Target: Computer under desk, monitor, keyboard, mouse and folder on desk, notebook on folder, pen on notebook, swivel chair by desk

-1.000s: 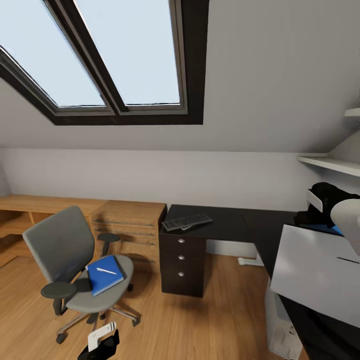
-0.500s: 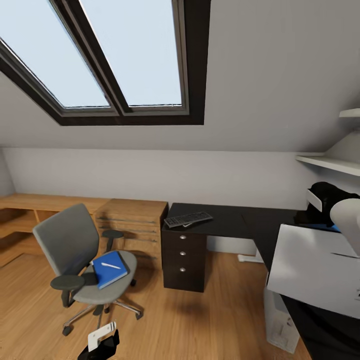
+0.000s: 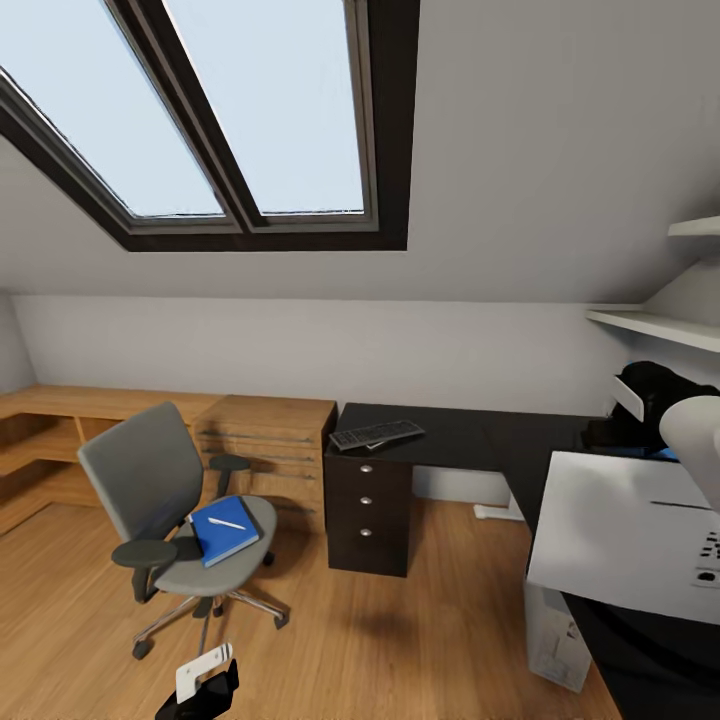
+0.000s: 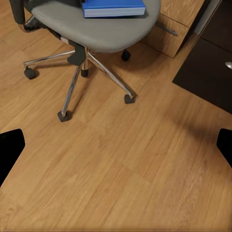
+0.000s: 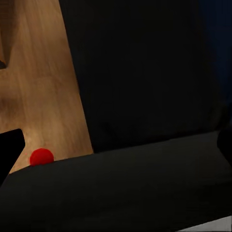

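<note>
Resting on swivel chair (image 3: 185,530): blue folder (image 3: 224,529), white pen (image 3: 228,523).

Chair (image 3: 165,500): grey seat + back, black armrests, chrome base w/ black casters.
Folder (image 3: 225,528) on seat: bright blue; pen (image 3: 229,523) on it white.
Desk (image 3: 450,440): black, drawers w/ silver round knobs. Keyboard (image 3: 376,434) at desk's 9 o'clock end: black, pale keys.
Wooden chest (image 3: 265,445) at 9 o'clock of desk: light wood grain.
Floor (image 3: 400,640): warm wood planks.
Walls pale grey; skylight frame (image 3: 385,130) dark brown/black, panes pale blue.
Red dot (image 5: 41,157) on floor, right wrist view.
</note>
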Motion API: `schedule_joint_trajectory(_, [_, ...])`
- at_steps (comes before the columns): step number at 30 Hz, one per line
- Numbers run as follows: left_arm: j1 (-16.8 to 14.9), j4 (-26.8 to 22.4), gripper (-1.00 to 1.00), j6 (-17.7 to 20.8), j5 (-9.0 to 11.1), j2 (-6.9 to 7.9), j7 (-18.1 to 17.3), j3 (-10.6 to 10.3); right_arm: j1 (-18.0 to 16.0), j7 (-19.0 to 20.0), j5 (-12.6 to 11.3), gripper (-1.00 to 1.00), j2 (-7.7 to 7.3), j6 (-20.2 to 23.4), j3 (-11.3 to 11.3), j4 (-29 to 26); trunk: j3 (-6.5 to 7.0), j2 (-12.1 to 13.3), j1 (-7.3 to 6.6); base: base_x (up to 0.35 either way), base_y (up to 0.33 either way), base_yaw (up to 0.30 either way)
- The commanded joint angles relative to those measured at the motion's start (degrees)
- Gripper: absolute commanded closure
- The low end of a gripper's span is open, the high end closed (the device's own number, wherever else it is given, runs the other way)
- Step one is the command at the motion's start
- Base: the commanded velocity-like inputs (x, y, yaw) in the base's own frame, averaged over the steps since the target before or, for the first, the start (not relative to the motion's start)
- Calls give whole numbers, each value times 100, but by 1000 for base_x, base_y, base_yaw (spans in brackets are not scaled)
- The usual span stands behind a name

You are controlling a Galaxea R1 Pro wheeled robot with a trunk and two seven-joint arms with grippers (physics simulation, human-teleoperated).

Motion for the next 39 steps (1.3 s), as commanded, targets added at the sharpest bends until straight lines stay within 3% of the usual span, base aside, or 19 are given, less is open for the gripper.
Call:
schedule_joint_trajectory(1, [-2,2,-100,-19,35,-3,-1,7,1,267,-16,-100,-4,93,19,-19,-2,-3,1,-10,0,0])
schedule_joint_trajectory(6, [0,2,-100,-19,37,-3,-1,8,1,759,-9,-100,-6,262,11,-38,-2,-3,1,-4,0,0])
schedule_joint_trajectory(11, [-3,2,-100,-19,37,-3,-1,8,2,880,-24,-100,-6,341,5,-42,-2,-3,1,0,0,0])
schedule_joint_trajectory(39, [0,2,-100,-10,37,-12,-1,0,1,906,-15,-100,2,357,41,-42,-2,-3,1,-60,0,0])
